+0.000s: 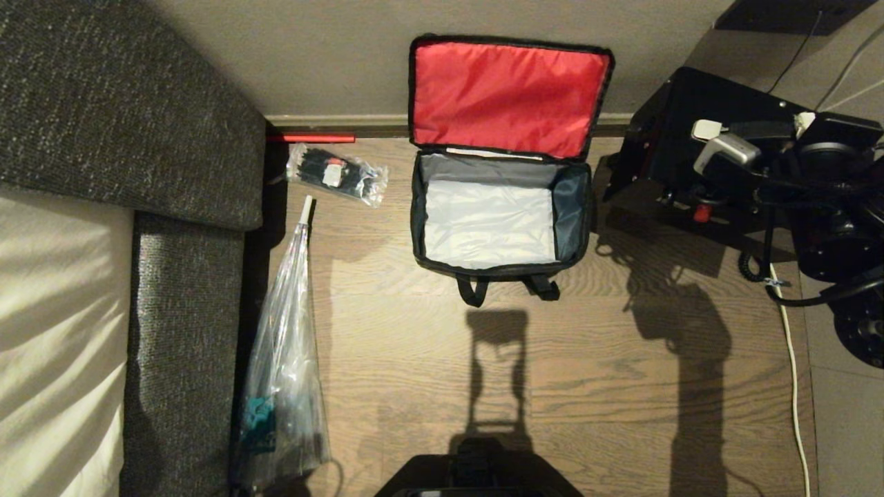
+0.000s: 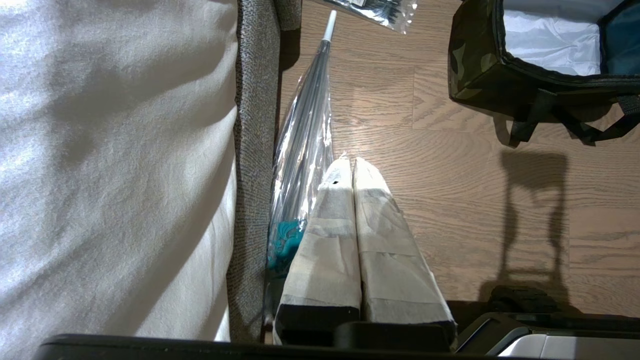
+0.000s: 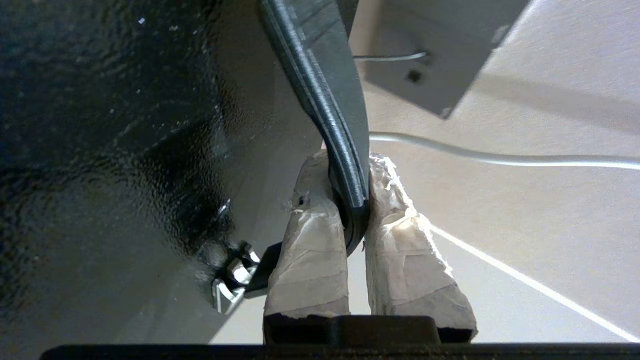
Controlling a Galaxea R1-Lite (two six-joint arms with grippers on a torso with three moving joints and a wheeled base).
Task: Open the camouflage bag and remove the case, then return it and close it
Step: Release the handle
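This looks like a lived-in room of a home. A wood-plank floor (image 1: 428,359) meets a plain wall with a baseboard (image 1: 331,123). A grey woven sofa (image 1: 124,117) with a pale cushion (image 1: 55,331) lines one side, and a wrapped umbrella (image 1: 286,359) lies beside it on the floor.

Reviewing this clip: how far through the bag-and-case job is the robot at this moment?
Done: the bag lies open, red lid back, and its interior looks empty. In hand: the right gripper is shut on the handle strip of the case, which is outside the bag, to the bag's right. The left gripper is shut, idle above the floor. Left: return the case, close the bag.
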